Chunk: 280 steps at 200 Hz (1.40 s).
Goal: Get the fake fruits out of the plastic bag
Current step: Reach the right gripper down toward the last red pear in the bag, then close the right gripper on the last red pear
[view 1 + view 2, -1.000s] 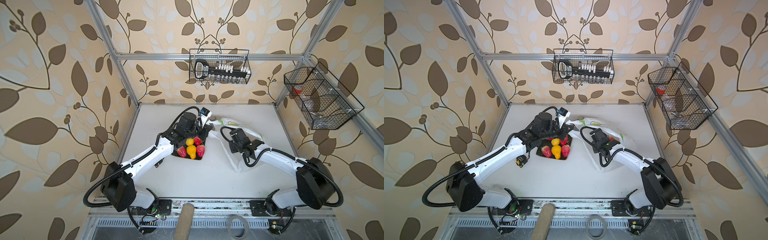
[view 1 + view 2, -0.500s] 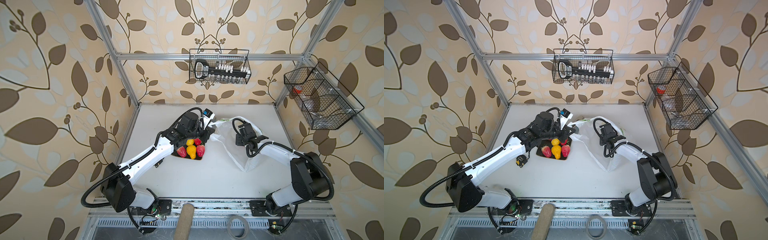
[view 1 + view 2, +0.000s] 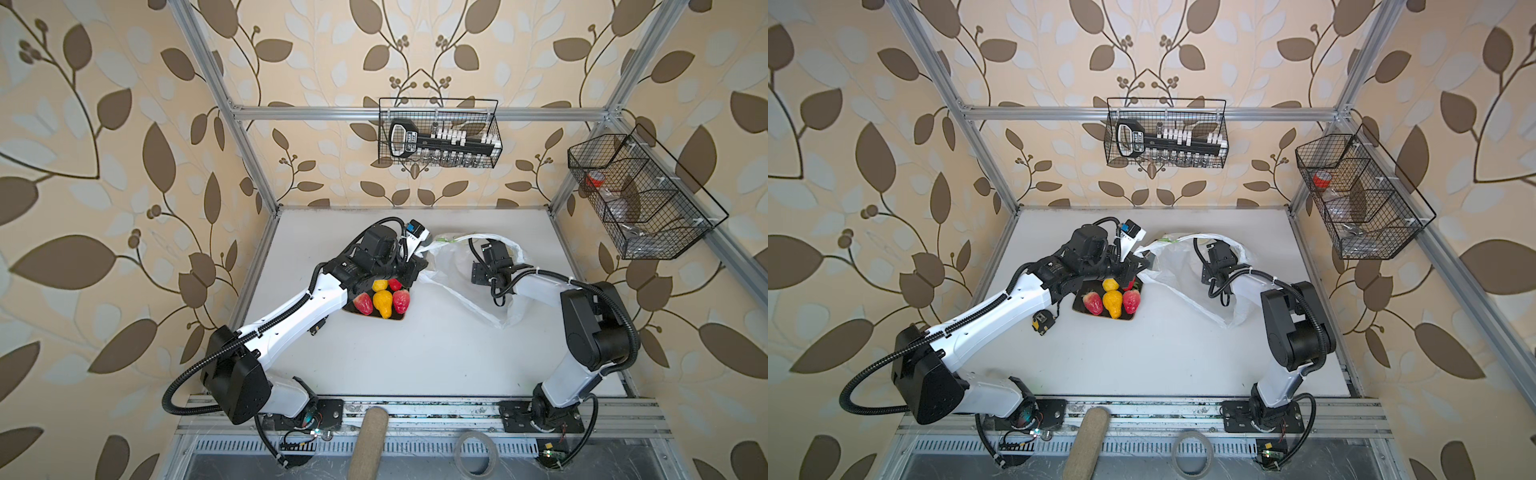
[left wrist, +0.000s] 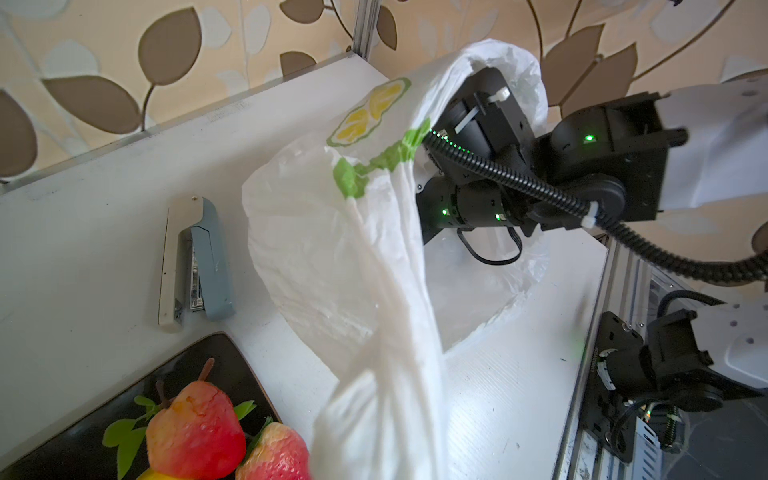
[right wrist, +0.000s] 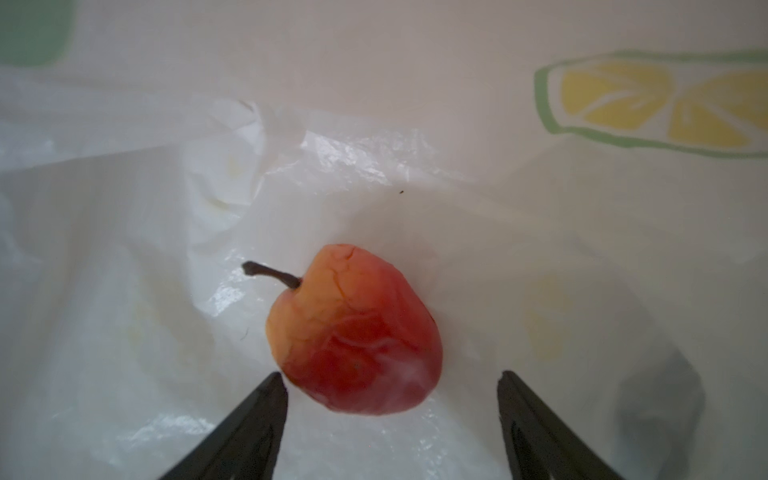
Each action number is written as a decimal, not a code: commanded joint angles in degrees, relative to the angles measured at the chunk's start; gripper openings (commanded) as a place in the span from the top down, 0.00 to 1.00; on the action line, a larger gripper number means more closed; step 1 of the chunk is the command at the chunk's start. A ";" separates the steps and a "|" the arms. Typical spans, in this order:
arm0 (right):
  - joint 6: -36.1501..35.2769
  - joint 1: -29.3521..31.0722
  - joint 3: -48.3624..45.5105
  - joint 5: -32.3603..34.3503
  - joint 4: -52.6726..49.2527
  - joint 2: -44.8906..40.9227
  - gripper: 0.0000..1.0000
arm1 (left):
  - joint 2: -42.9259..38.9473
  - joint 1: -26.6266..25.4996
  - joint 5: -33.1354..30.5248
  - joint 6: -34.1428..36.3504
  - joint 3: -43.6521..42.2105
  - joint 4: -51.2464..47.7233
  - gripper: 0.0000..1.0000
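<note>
The plastic bag [image 3: 451, 266] [image 3: 1177, 270] lies at the middle right of the table, white with a lemon print. My left gripper [image 3: 420, 266] is shut on the bag's near edge; in the left wrist view the bag [image 4: 374, 291] stretches away from the jaws, which are out of frame. My right arm reaches into the mouth. In the right wrist view my right gripper [image 5: 390, 375] stands open inside, a reddish apple-like fake fruit [image 5: 353, 332] just ahead of its fingertips, apart from them. Several fake fruits [image 3: 382, 301] [image 3: 1113, 301] lie on the dark plate [image 3: 397, 319].
A grey-white stapler [image 4: 195, 262] lies behind the plate, near the bag. A small tape measure [image 3: 1040, 324] sits under my left arm. Wire baskets hang on the back wall [image 3: 438, 133] and right wall [image 3: 636, 195]. A tube [image 3: 368, 444] and tape roll [image 3: 476, 453] lie at the front rail.
My right gripper has swung from the bag's front to its raised mouth and gone inside, its jaws opening wider. The left gripper has kept its hold on the bag's edge.
</note>
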 commanded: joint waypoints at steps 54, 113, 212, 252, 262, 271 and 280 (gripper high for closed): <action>-1.00 -1.56 8.32 -9.17 4.06 6.67 0.15 | 1.29 -0.42 1.99 -0.67 2.37 -0.60 1.00; 16.01 -1.40 8.60 -9.82 9.54 6.81 0.12 | 1.47 -0.85 5.79 -5.55 0.52 1.43 1.00; 18.73 2.93 19.92 0.83 3.44 17.79 0.13 | -0.13 -3.97 7.25 -6.62 -0.54 0.34 1.00; 17.34 3.33 20.68 1.53 0.78 20.34 0.15 | -0.56 -3.99 5.61 -6.81 -0.39 0.73 1.00; 16.68 3.42 20.47 1.48 0.63 20.53 0.15 | -0.62 -3.97 5.22 -6.85 -0.38 0.73 1.00; 16.04 3.54 20.48 1.55 0.54 20.72 0.15 | -0.71 -3.99 5.03 -6.84 -0.29 0.75 1.00; 15.43 3.51 20.49 1.68 0.41 20.90 0.15 | -0.75 -4.00 4.71 -6.87 -0.28 0.83 1.00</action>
